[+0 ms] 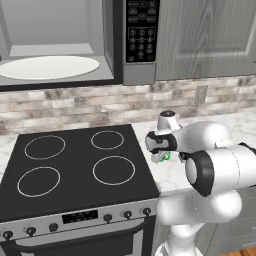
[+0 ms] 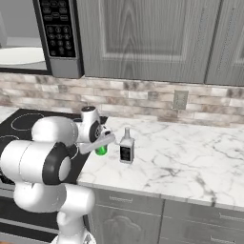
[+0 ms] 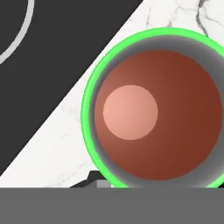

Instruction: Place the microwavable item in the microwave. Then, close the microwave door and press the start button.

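Green mug of brown liquid between jaws, on marble counter, jaw opening unclear

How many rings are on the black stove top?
4, all on the stove: back left, back right, front left, front right. None looks hidden.

Bright green mug holds reddish-brown liquid; white grey-veined marble tabletop; black stovetop with white rings.
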Available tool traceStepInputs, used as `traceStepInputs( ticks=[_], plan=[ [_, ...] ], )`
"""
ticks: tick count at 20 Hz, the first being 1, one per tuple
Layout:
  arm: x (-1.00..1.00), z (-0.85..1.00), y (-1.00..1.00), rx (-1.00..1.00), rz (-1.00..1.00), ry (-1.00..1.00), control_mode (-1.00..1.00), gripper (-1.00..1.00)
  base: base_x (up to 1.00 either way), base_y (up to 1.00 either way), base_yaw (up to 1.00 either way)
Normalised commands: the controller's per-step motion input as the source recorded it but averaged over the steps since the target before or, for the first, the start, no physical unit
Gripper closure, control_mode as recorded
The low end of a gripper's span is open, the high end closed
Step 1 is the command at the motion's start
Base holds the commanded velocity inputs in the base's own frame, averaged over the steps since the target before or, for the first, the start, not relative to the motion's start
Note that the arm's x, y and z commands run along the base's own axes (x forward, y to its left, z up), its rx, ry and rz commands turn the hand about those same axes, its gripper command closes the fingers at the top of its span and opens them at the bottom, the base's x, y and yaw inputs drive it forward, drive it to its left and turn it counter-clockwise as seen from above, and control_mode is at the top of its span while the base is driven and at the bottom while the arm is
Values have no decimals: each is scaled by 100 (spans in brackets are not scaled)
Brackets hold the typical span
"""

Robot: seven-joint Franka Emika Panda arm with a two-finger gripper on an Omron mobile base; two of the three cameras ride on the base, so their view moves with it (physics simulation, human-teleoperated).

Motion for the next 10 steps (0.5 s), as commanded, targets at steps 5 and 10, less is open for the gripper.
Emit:
traceStepInputs(
  ticks=[5,10],
  plan=[
    [-74,65,0,0,0,-20,-100,100,0,0,0],
    [-91,93,0,0,2,-19,-100,100,0,0,0]
  ],
)
